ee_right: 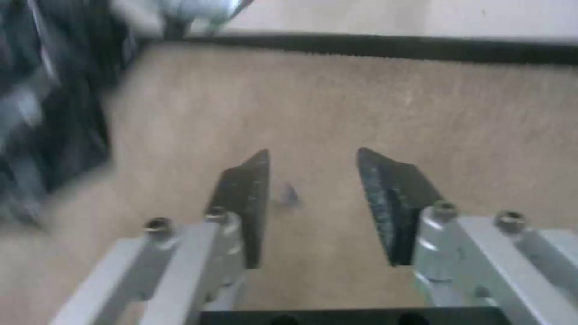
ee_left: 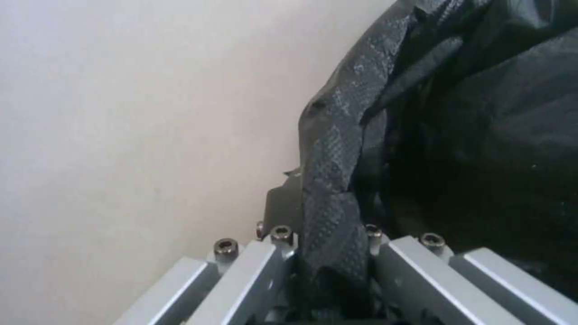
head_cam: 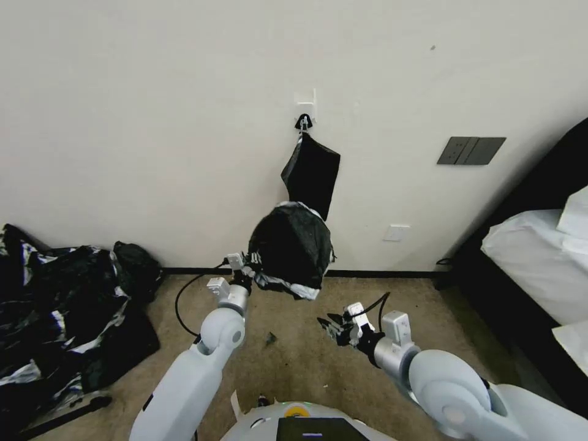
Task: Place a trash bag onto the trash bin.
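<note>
The black trash bag (head_cam: 291,245) is draped over the trash bin, close to the wall. My left gripper (head_cam: 251,262) is at the bag's left edge, shut on a fold of it. In the left wrist view the textured black trash bag (ee_left: 331,180) runs pinched between the fingers of the left gripper (ee_left: 328,221). My right gripper (head_cam: 331,326) hovers open over the carpet, to the right of and nearer than the bin. The right gripper (ee_right: 313,180) holds nothing.
A flat bundle of black bags (head_cam: 311,174) hangs from a wall hook (head_cam: 304,122) above the bin. A large black-and-silvery plastic heap (head_cam: 61,318) lies at the left. A bed (head_cam: 539,257) stands at the right. A small dark scrap (head_cam: 270,337) lies on the carpet.
</note>
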